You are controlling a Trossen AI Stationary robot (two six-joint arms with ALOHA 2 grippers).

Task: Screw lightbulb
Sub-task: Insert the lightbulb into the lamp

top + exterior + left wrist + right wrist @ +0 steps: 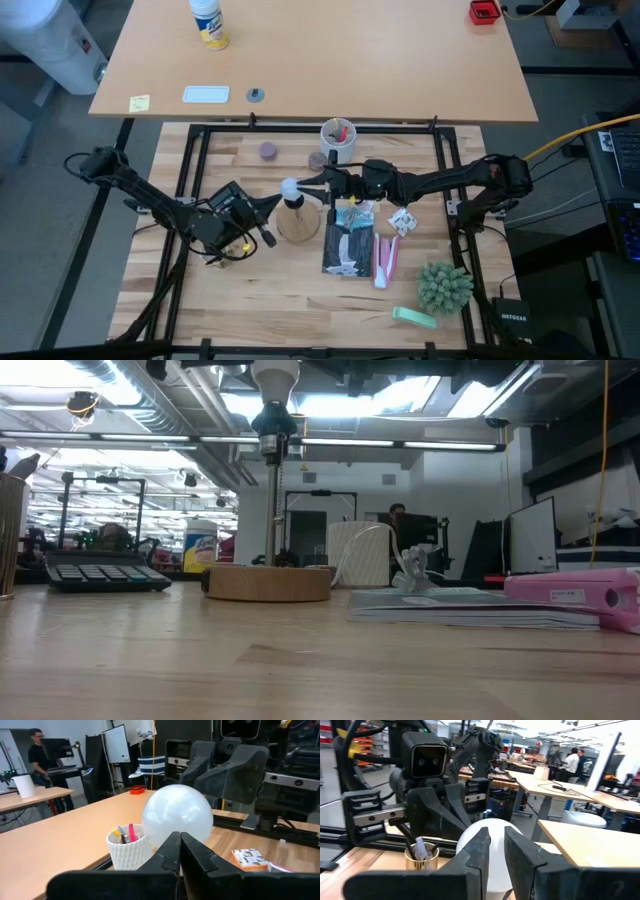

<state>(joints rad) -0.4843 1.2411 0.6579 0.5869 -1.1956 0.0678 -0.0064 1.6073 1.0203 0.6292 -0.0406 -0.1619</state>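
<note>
Screwing is under way: the lightbulb sits atop the socket post of the wooden stand, with the right gripper's fingertips at its side; the left gripper, jaws together, waits beside. Further twisting is judged necessary.

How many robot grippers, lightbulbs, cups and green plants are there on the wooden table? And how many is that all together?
Grippers: 2 (left gripper, right gripper)
Lightbulb: 1
White cup: 1
Gold cup: 1
Green plant: 1
Total: 6
</note>
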